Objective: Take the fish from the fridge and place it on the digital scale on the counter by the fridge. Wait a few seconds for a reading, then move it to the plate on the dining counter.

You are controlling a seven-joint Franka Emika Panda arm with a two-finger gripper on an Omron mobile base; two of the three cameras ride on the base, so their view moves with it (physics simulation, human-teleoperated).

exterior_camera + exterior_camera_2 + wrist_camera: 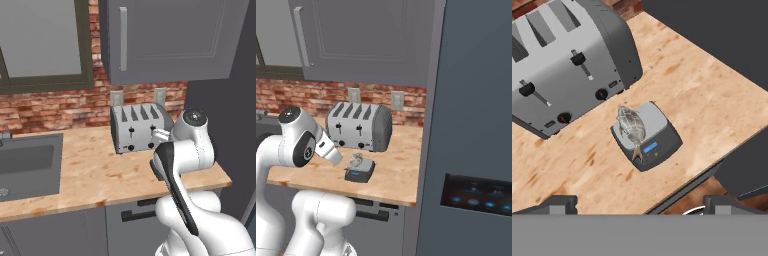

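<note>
Hand view looks down on the small dark grey-silver fish [631, 127] lying on the flat dark grey digital scale [662, 135] on the wooden tabletop [702, 95], claw [640, 206] released above: likely waiting, then regrasping the fish for the plate.

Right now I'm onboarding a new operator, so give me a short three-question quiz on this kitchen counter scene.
1. True or false: the small dark grey-silver fish lies on the flat dark grey digital scale.
2. Which stands nearest the scale? A) silver four-slot toaster B) grey sink C) window
3. Fill in: the two-finger gripper hangs above the scale with its jaws ____.

Key: 1 true. 2 A. 3 open.
</note>
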